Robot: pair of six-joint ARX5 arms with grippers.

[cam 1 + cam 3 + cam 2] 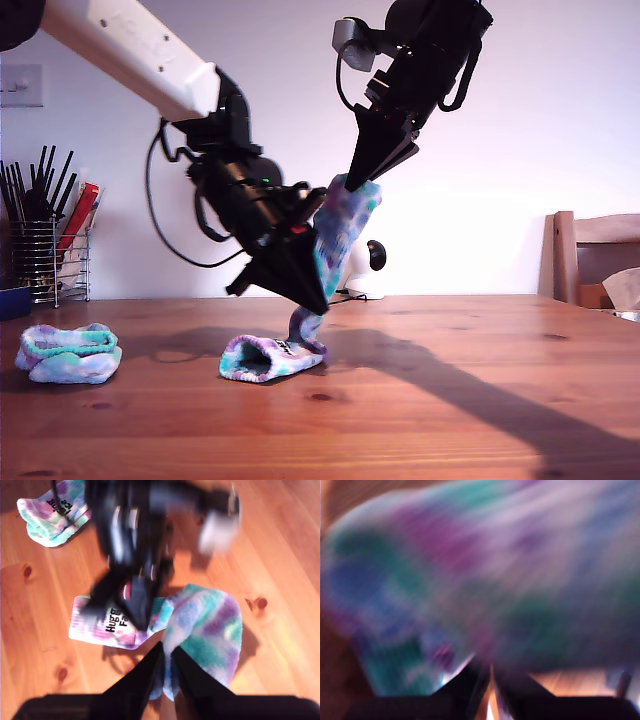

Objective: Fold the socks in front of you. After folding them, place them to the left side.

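Observation:
One tie-dyed teal, purple and white sock [340,230] hangs stretched between both grippers. Its cuff end with black lettering [265,358] lies on the wooden table [450,400]. My second gripper [350,187] is high above the table, shut on the sock's upper end [210,625]. Lower down, my first gripper [315,303] points at the table and pinches the sock's narrowed middle; the sock [495,580] fills its wrist view as a blur. The other sock [68,352] lies folded in a bundle at the exterior view's left, also seen as sock [52,515].
A wire rack of utensils [45,240] and a blue container [12,300] stand at the exterior view's far left. A wooden chair [595,255] is at the exterior view's right. A white object [360,270] sits behind the arms.

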